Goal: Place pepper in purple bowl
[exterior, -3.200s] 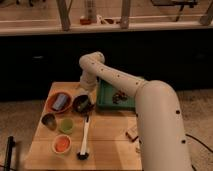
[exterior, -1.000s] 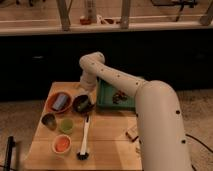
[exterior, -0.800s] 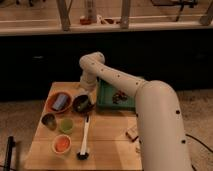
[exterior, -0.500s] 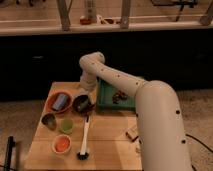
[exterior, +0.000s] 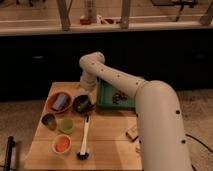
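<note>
The purple bowl [exterior: 80,104] is very dark and stands on the wooden table just right of the orange-brown bowl [exterior: 58,102]. My gripper [exterior: 86,94] hangs at the end of the white arm, right over the purple bowl's far rim. A small dull patch inside the bowl under the gripper may be the pepper [exterior: 85,104]. I cannot tell whether the gripper touches it.
A green tray [exterior: 107,102] with small dark items lies right of the bowl. A metal cup [exterior: 49,121], a light green cup [exterior: 65,125], a small white bowl with orange inside [exterior: 61,144] and a white-handled brush [exterior: 85,136] stand in front. A small object [exterior: 132,133] lies near the right edge.
</note>
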